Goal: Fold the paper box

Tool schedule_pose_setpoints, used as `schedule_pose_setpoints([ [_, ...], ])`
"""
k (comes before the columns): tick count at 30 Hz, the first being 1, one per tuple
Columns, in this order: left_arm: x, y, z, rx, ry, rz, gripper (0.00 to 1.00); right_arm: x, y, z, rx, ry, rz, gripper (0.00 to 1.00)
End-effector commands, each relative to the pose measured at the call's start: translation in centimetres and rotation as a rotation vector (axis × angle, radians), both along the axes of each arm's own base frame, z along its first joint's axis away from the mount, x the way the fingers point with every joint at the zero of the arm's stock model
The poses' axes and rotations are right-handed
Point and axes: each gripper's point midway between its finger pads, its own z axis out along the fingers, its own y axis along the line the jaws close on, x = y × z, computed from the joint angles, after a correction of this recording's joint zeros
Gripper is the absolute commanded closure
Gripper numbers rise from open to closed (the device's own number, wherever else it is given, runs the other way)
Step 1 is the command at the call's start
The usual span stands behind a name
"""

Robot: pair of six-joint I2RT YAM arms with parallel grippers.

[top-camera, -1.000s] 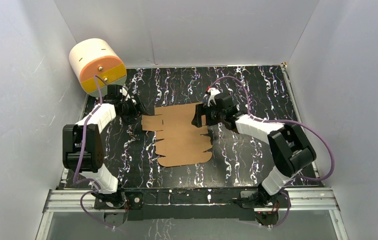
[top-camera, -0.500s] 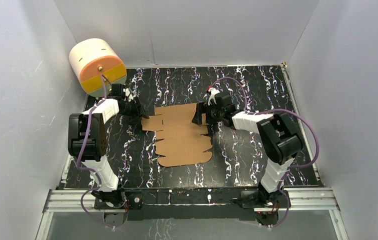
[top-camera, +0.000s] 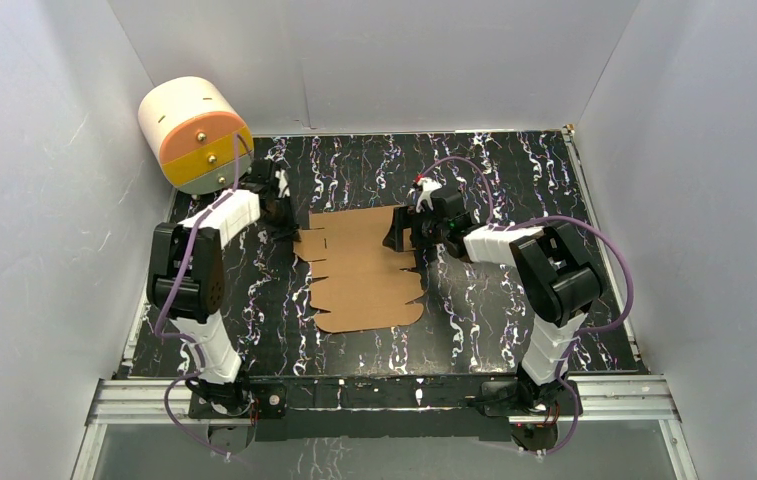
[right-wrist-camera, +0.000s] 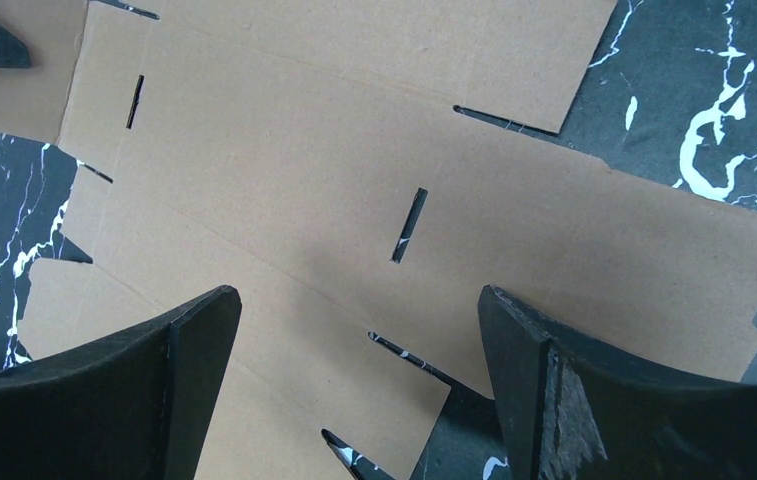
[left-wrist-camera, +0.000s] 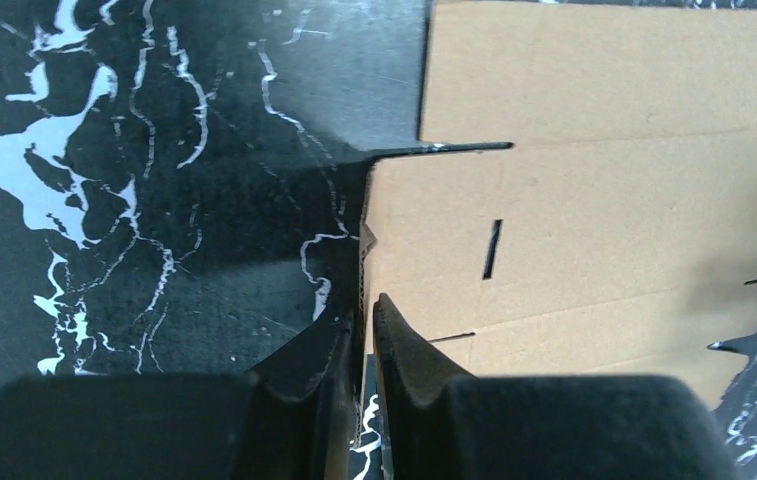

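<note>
I see the paper box (top-camera: pixel 364 280) as matt brown cardboard with fine fibrous grain; the table (top-camera: pixel 514 170) is black, white-veined, faintly glossy; the drawer unit (top-camera: pixel 189 115) looks like smooth plastic

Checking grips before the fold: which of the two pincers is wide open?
The right pincer, its fingers spread wide above the paper box; the left pincer is pinched nearly shut on the sheet's edge.

L arm (top-camera: pixel 194 270) & R arm (top-camera: pixel 554 280): white shells, black joint blocks, purple cable (top-camera: pixel 457 159) looped along ea. Matte black wedge-shaped L fingers (left-wrist-camera: pixel 304 400), R fingers (right-wrist-camera: pixel 124 400). Sm. red-white bit (top-camera: pixel 422 186) on R wrist.
</note>
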Motion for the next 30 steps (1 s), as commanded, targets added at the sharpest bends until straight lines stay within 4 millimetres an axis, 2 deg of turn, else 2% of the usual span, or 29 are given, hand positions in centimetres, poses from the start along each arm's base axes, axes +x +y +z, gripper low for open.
schedule_pose_setpoints([
  [1, 0.3, 0.5, 1.8, 0.177, -0.032, -0.018, 0.92, 0.0, -0.2, 0.0, 0.01, -0.028, -0.007, 0.01],
  [11, 0.3, -1.2, 2.4, 0.417, -0.023, -0.085, 0.93, -0.9, -0.8, -1.6, 0.004, -0.016, -0.015, 0.01],
  [17, 0.3, -2.5, 2.8, 0.502, -0.027, -0.114, 0.77, -1.4, -0.8, -1.8, 0.016, -0.012, -0.006, 0.01],
  [24, 0.2, -4.7, 3.5, 0.465, -0.039, -0.13, 0.7, -1.7, -0.7, -1.5, 0.031, -0.014, -0.001, 0.01],
  [30, -0.1, -6.8, 4.1, 0.387, -0.048, -0.135, 0.69, -1.9, -0.8, -1.2, 0.038, -0.017, -0.003, 0.01],
])
